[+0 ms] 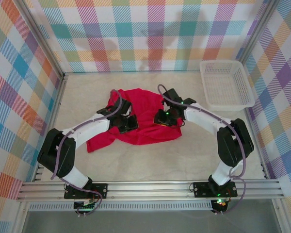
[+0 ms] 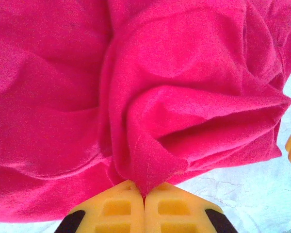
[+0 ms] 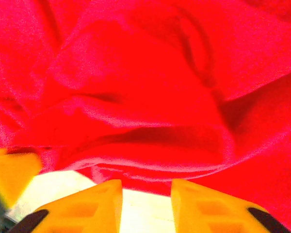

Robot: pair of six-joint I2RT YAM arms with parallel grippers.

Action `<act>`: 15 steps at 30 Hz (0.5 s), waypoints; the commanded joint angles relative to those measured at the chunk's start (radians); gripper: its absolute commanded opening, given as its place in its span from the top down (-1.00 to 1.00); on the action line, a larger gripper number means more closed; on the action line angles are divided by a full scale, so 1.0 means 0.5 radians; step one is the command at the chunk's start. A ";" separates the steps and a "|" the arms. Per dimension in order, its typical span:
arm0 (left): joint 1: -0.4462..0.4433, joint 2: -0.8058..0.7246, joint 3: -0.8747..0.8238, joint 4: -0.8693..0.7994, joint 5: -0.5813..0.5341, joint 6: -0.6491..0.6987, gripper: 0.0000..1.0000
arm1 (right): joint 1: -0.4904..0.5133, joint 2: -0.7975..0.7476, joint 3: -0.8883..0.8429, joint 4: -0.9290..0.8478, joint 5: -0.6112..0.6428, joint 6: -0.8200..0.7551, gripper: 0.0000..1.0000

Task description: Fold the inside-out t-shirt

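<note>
Holding a seamed corner of the inside-out t-shirt (image 1: 143,109), which lies bunched in the middle of the worktop (image 1: 194,155), my left pincer (image 2: 144,193) is clamped on cloth. My right pincer (image 3: 146,188) stands apart at the shirt's edge, empty. I'd bite a matching corner there, then spread both evenly.

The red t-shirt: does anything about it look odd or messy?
Nothing is damaged or spilled, but the t-shirt lies crumpled in a lopsided heap at mid-table, not spread flat. The left gripper pinches a folded corner of it. The right gripper stands open at its edge, holding nothing.
</note>
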 commanded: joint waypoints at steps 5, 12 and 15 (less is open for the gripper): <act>-0.015 0.039 0.012 0.021 -0.022 -0.026 1.00 | 0.092 0.212 0.145 0.085 0.043 -0.093 0.71; -0.012 -0.026 0.073 -0.085 -0.075 0.023 1.00 | 0.093 0.528 0.363 0.071 0.190 -0.091 0.00; -0.012 -0.064 0.069 -0.105 -0.068 0.024 1.00 | 0.081 0.642 0.497 0.067 0.281 -0.014 0.04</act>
